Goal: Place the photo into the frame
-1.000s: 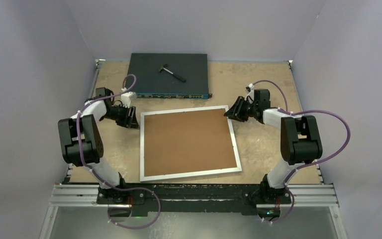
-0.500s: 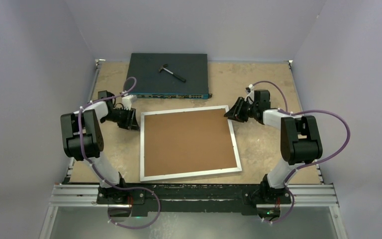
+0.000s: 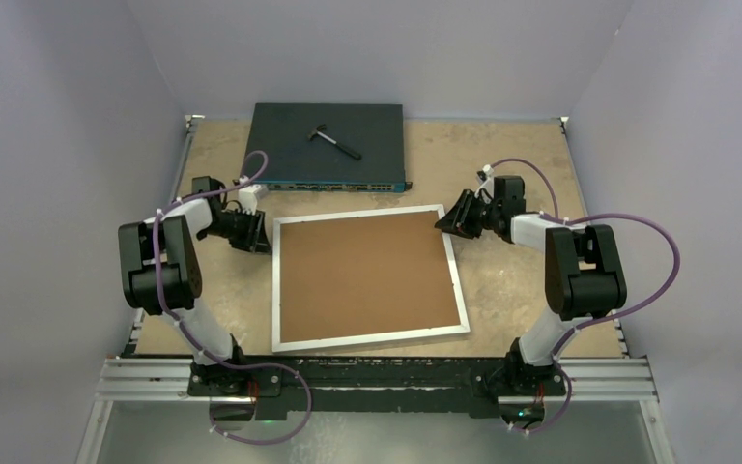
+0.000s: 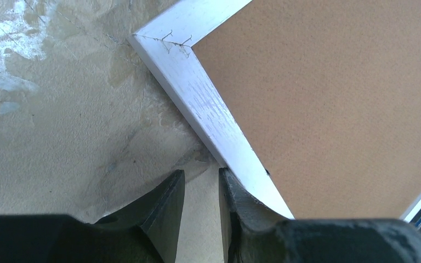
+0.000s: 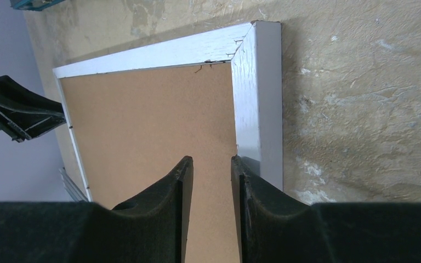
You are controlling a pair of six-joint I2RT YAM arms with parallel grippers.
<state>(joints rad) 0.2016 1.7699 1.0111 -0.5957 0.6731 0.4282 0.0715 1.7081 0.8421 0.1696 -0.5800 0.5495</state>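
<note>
Frame [image 3: 367,337] flat on the table [image 3: 502,155], back up, turned a touch out of square. Inside its white border sits the brown board [image 3: 367,275], and that is all the frame shows. The photo is nowhere in view (under the board or not, can't tell).

At the far corners, the left gripper [image 4: 200,178] sits low just outside the far-left corner. Its jaws are a narrow slit apart with only bare table between them, and one finger [image 4: 241,205] is hard by the rail's outer edge. The right gripper [image 5: 211,163] hangs over the far-right corner, jaws also a slit apart and gripping nothing. One of its fingers is above the board, the other above the white rail.

So the frame lies inward from both arms, neither one nearer. Beyond, the dark switch [image 3: 290,145] with a small tool [image 3: 334,140] on top.
</note>
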